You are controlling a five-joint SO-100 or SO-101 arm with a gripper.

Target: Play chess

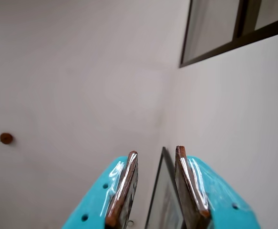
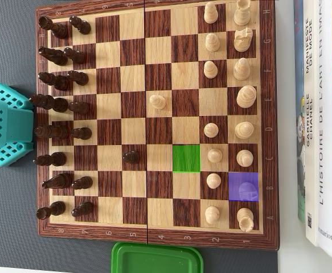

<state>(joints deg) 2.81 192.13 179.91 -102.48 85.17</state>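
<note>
Glossy wooden chessboard (image 2: 157, 122), seemingly plastic turquoise tool (image 1: 155, 160), taped pads.

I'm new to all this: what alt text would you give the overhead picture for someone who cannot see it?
A wooden chessboard mid-game, dark pieces lined on the left, pale pieces on the right. One square glows green, another purple; a teal robot arm sits left.

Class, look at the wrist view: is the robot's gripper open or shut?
Open. The gripper shows a clear gap between its two fingertips, with wall and a dark frame visible through it; nothing is held.
</note>
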